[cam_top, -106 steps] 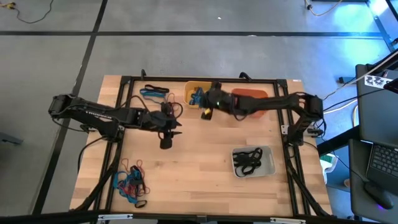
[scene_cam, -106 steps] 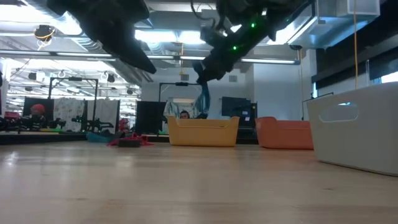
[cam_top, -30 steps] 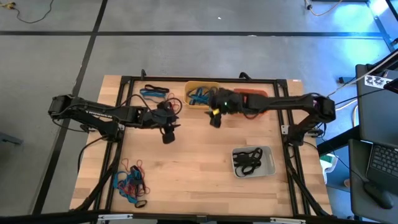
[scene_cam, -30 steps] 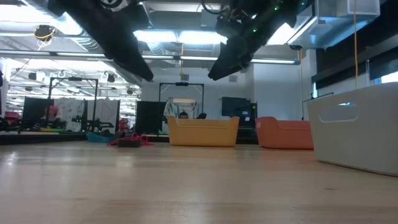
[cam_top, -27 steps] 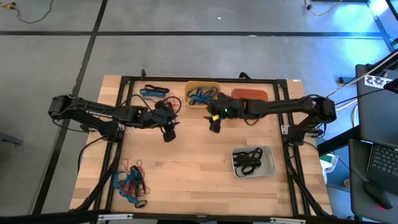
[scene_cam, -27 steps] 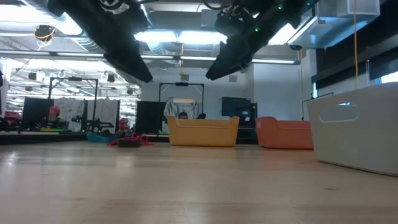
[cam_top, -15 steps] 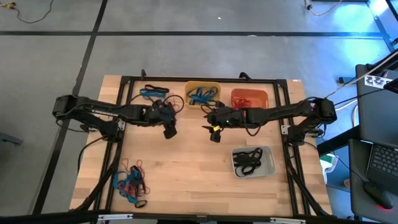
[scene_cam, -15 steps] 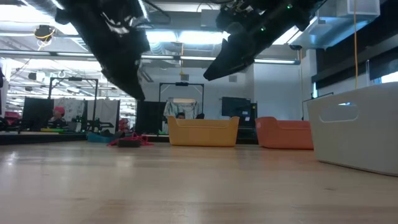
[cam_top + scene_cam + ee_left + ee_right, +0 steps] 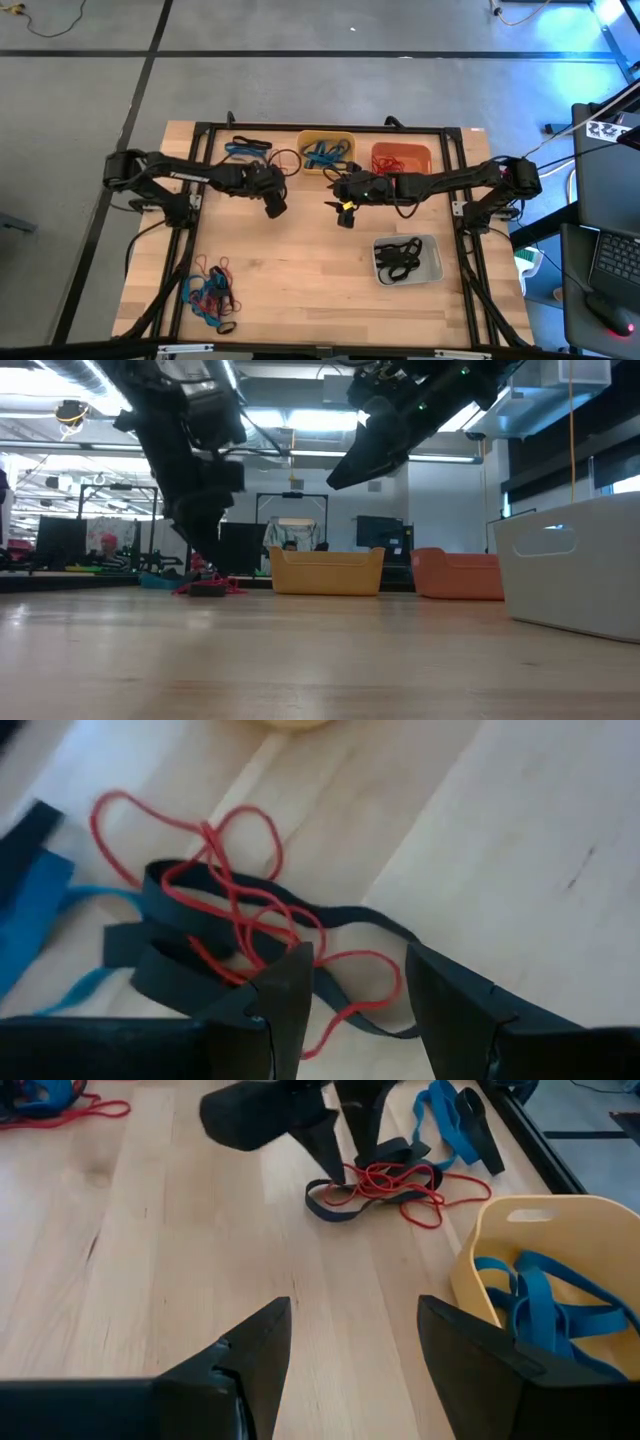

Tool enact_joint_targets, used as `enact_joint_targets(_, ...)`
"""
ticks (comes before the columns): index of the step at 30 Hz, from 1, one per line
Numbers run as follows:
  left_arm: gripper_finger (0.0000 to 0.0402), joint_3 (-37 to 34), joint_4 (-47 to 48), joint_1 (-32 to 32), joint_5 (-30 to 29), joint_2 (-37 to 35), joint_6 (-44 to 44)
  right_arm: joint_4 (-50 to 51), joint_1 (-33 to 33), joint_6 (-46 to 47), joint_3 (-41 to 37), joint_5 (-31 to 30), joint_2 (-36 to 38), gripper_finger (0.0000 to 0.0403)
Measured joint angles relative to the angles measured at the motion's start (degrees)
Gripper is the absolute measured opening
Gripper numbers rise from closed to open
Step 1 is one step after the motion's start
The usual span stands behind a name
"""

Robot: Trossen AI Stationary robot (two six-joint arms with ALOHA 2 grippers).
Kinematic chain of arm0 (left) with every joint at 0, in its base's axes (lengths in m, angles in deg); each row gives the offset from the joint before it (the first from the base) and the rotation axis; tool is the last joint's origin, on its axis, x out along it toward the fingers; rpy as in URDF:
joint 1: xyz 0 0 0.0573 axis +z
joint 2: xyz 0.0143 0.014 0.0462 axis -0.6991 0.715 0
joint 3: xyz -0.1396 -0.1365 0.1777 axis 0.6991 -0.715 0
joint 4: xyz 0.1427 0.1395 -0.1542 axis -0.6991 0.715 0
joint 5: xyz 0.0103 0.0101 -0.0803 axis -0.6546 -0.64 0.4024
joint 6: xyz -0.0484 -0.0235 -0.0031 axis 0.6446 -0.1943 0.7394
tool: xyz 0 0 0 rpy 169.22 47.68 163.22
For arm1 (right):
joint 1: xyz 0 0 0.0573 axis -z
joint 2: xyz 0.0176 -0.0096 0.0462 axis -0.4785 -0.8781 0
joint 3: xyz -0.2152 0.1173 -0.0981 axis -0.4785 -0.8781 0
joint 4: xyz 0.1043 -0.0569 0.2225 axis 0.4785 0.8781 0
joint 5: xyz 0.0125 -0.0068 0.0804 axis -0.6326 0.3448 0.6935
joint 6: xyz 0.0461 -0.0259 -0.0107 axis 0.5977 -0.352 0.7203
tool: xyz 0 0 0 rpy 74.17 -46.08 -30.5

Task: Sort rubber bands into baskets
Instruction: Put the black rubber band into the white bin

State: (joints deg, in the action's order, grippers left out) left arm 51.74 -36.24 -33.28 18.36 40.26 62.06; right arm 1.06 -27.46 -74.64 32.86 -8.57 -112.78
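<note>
The left gripper [image 9: 350,1005] is held low over a tangle of thin red rubber loops [image 9: 245,890] and flat black rubber bands [image 9: 200,935] lying on the pale wooden table [image 9: 500,840], with its two dark fingers [image 9: 285,990] spread apart and nothing caught between them; the nearest red loop and the black strip beneath it lie just ahead of, and partly between, the fingertips. A flat blue rubber band [image 9: 40,910] lies beyond the tangle, off to one side of the fingers. The right gripper [image 9: 350,1345] is seen parted and empty as well, held above bare table, with the yellow rounded plastic tub [image 9: 520,1240], already holding blue bands [image 9: 540,1305], just beside one fingertip. The orange tub [image 9: 401,158] and the pale grey translucent tub [image 9: 407,260] are seen from above, and a further heap of mixed bands [image 9: 208,295] lies well apart near the table's front corner. The bands are judged light, soft and stretchy, likely to snag on one another, so a single red strand would best be pinched at a free outer loop, clear of the black strips, and lifted slowly.
</note>
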Motion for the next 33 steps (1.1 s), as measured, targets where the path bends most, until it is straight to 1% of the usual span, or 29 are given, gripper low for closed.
enact_joint_targets(3,0.0159,0.0,0.05,0.38,3.82,1.58,-0.27,-0.03,0.0,0.0,0.0,0.01,0.0,0.0216)
enact_joint_targets(7,0.0159,0.0,-0.5,0.23,4.53,4.43,-0.46,0.04,0.0,0.0,0.0,0.02,0.0,0.0216)
enact_joint_targets(11,0.0159,0.0,-2.75,1.04,9.07,7.06,-1.4,0.12,0.0,0.0,0.0,0.02,0.0,0.0216)
enact_joint_targets(15,0.0159,0.04,-4.34,2.14,10.99,8.82,-1.88,0.18,0.0,0.0,0.0,0.03,0.0,0.0216)
enact_joint_targets(21,0.0159,0.04,-3.99,2.62,13.66,7.68,-1.65,0.21,0.0,-0.09,0.0,0.04,-0.02,0.0216)
enact_joint_targets(25,0.0159,0.56,-4.76,1.38,17.63,5.64,-1.67,0.23,0.0,-0.09,0.0,0.03,-0.02,0.0216)
enact_joint_targets(29,0.0159,0.58,-5.89,-0.17,17.55,4.89,-2.74,0.26,0.0,-0.11,0.0,0.04,-0.02,0.0216)
enact_joint_targets(33,0.0159,0.59,-5.54,-0.16,13.77,4.89,-2.77,0.29,0.0,-0.11,0.0,0.04,-0.02,0.0216)
